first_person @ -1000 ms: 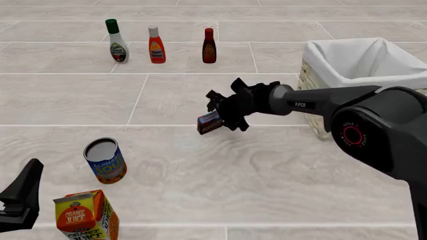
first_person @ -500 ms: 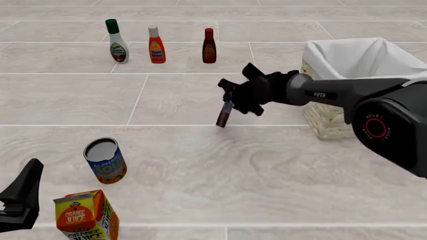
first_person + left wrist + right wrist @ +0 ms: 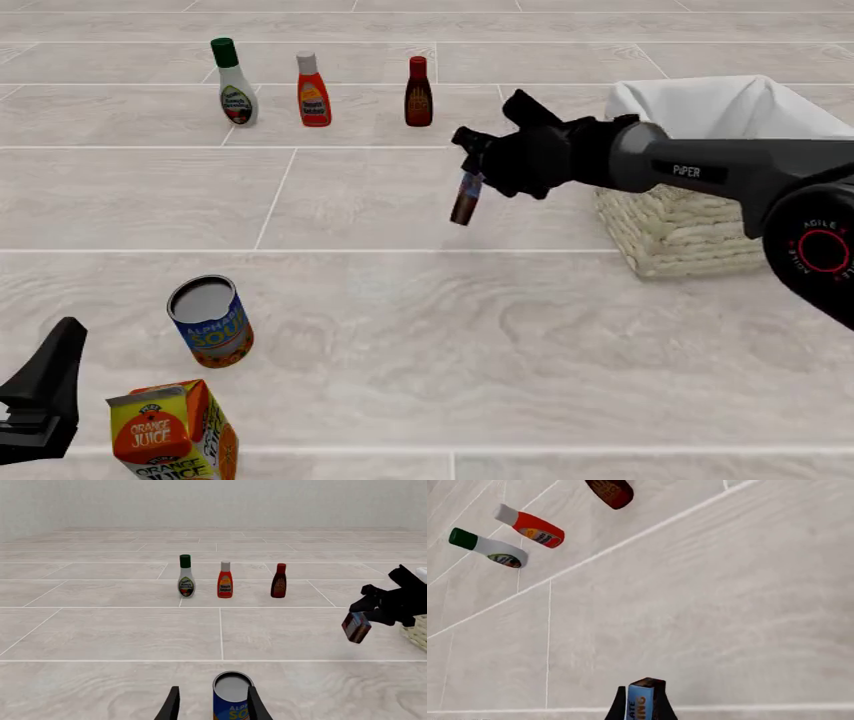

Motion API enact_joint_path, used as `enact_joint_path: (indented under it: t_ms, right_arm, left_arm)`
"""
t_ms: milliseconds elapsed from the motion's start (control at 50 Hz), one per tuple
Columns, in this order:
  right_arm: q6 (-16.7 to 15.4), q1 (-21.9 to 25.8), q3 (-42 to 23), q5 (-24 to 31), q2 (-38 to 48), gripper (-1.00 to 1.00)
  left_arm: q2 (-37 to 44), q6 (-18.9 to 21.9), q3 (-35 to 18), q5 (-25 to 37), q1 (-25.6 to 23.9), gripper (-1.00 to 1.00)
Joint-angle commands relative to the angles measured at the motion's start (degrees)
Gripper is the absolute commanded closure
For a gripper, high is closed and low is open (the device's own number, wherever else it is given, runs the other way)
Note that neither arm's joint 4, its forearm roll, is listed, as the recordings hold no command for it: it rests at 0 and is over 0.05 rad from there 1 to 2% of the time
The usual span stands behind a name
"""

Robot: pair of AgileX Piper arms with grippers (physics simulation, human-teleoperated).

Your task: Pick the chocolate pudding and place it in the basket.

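right gripper (image 3: 470, 172) fingers clamped the pudding (image 3: 466, 198), aloft left of basket (image 3: 681, 235) | arm read "PiPER" | near-left: "ORANGE JUICE" carton (image 3: 171, 433), soup can (image 3: 211, 321) | left gripper (image 3: 211, 707) fingers wide

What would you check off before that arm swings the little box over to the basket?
1. Pudding gripped by right gripper: ok, it hangs off the table.
2. Grip firm: cannot tell; the box dangles below the jaws.
3. Basket open on top: ok, white lining shows.
4. Pudding above the basket: not ok, it is left of the rim.
5. Bottles out of the way: ok, they stand farther back.
6. Left gripper clear of the path: ok, it sits near the can.
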Motion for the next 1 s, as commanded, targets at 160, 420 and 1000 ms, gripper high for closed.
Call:
enact_joint_path:
  t_ms: [160, 420, 1000]
  right_arm:
    - [-5.09, -0.66, 1.77, -3.48, -6.70, 1.00]
    - [-8.69, -2.02, 2.19, -5.38, -10.45, 1.00]
    - [-20.46, -6.59, 7.16, -11.08, -21.42, 1.00]
  left_arm:
    - [0.00, 0.00, 0.00, 0.00, 0.00, -1.00]
    - [0.00, 0.00, 0.00, 0.00, 0.00, -1.00]
    - [0.00, 0.00, 0.00, 0.00, 0.00, -1.00]
